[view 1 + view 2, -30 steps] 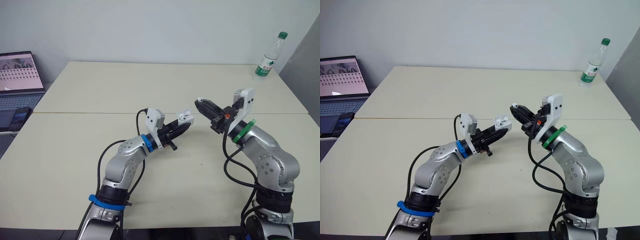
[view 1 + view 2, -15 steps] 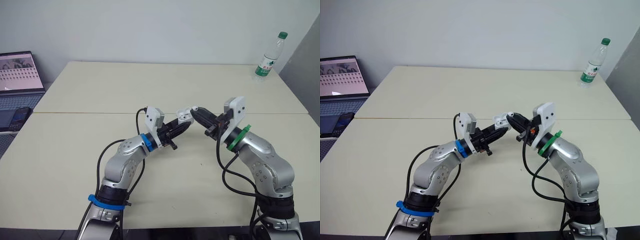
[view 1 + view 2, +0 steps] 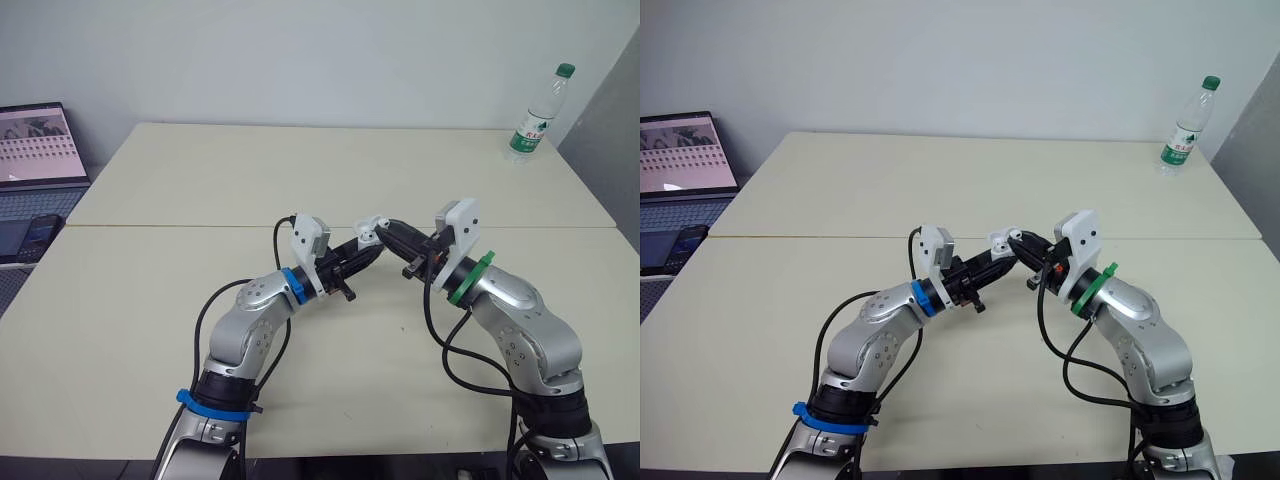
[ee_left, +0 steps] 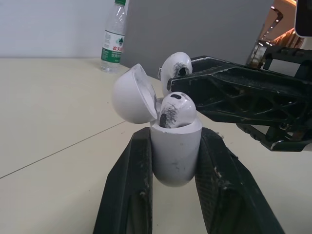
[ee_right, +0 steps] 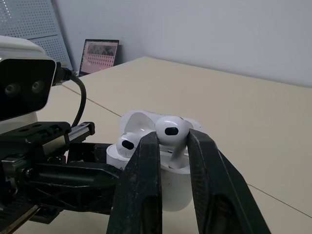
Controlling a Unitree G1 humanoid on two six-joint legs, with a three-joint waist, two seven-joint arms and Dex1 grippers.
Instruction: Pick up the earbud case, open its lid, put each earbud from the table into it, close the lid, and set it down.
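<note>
A pale table stands before a plain wall, with a laptop off its left edge and a water bottle at its far right corner. Over the middle of the table, raised off the surface, the left gripper is clamped on the white earbud case, one black finger pressed against each side of the body. The case's lid is swung back and open. One earbud sits in the case, its head above the rim. The right gripper meets the case from the opposite side, its fingers closed on the second earbud. That earbud hangs directly over the open case, just beside the seated one, its stem pointing down toward the case.
</note>
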